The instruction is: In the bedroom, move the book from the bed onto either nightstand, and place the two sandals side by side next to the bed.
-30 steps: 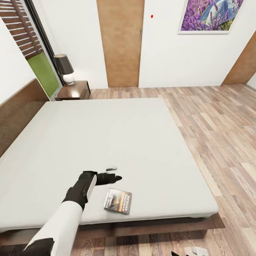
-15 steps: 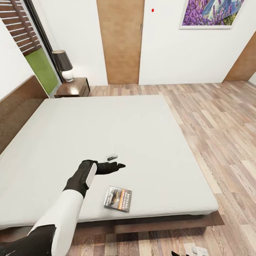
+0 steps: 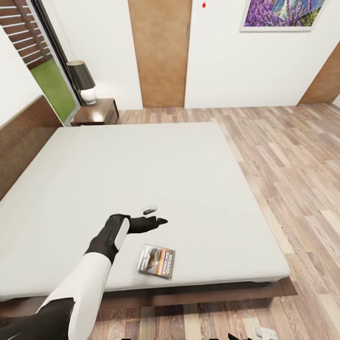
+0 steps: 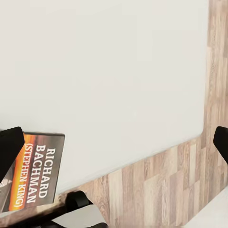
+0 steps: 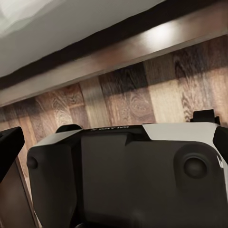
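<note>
Book lies flat on the bed, close to the mattress's near edge, cover up; on my left wrist feed its "RICHARD BACHMAN" lettering reads clearly. Going left to right across the head view: dark headboard at far left, then a nightstand in the far corner with a black-shaded lamp on it, beside the tall window. My left arm reaches over the mattress; the left gripper hovers just beyond the book, apart from it, fingers spread wide and holding nothing. On the wrist feed one dark fingertip overlaps the book's edge and the other sits at the opposite side, bare mattress between. Wooden door at centre back. Plank floor runs along the right of the bed. Right gripper: fingertips at the frame edges, spread, nothing between them; beyond them robot housing, floor planks and the bed frame.
</note>
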Tool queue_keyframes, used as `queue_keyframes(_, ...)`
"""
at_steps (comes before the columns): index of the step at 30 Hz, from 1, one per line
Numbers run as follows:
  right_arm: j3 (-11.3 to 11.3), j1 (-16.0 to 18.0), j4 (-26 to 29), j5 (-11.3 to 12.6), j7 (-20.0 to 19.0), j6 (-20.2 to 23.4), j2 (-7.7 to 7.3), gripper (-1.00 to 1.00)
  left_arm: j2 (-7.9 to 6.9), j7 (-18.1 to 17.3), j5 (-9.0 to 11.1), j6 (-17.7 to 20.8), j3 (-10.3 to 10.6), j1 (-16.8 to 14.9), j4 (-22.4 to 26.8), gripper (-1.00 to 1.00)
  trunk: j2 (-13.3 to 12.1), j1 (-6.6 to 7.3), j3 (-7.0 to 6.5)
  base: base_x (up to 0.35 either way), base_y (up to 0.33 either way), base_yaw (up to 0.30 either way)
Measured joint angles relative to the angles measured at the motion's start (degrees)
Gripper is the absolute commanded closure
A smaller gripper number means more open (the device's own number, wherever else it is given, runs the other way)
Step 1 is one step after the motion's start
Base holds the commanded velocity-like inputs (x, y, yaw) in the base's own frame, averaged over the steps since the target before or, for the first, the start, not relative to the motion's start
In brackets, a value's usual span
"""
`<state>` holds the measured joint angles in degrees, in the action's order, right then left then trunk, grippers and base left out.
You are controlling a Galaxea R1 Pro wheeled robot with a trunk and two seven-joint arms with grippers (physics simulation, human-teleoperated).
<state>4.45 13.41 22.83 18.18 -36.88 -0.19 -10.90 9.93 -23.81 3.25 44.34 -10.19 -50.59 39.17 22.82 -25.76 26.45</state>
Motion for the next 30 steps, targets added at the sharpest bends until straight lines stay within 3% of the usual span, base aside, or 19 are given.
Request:
queue_keyframes(9,0.0,0.0,0.0,0.03,-0.06,0.01,-0.17,-1.0,0.0,0.08,-0.05,-4.22,0.06,0.0,-2.14,-1.0,0.0,0.0,0.81,0.0,0.0,0.0)
queue_keyframes(30,0.0,0.0,0.0,0.11,-0.07,0.04,-0.27,-1.0,0.0,-0.12,0.1,-4.53,-0.25,0.0,-1.89,-1.0,0.0,0.0,2.71,0.0,0.0,0.0)
